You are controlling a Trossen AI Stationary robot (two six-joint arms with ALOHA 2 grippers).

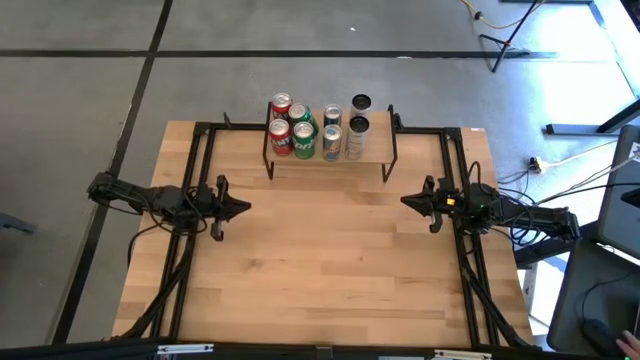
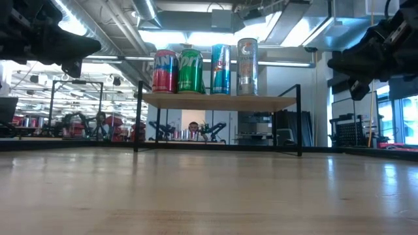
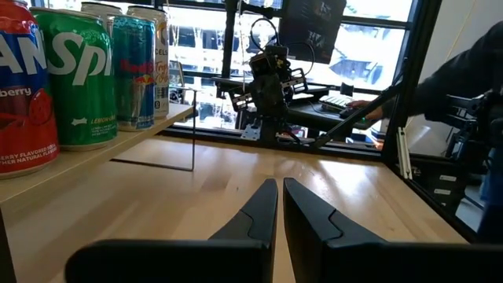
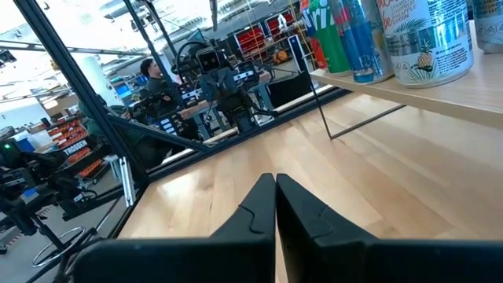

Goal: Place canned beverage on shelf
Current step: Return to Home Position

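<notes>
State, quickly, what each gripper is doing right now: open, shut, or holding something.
Left gripper: shut, holding nothing, above the left side of the table.
Right gripper: shut, holding nothing, above the table's right side.

Eight cans in two rows on shelf at table back edge; left gripper and right gripper at opposite sides.

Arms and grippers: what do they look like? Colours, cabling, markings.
Black and jointed, the left arm and right arm trail black cables. The left gripper and right gripper each have two matte black fingers tapering to points. Small yellow mark at the right wrist.
</notes>
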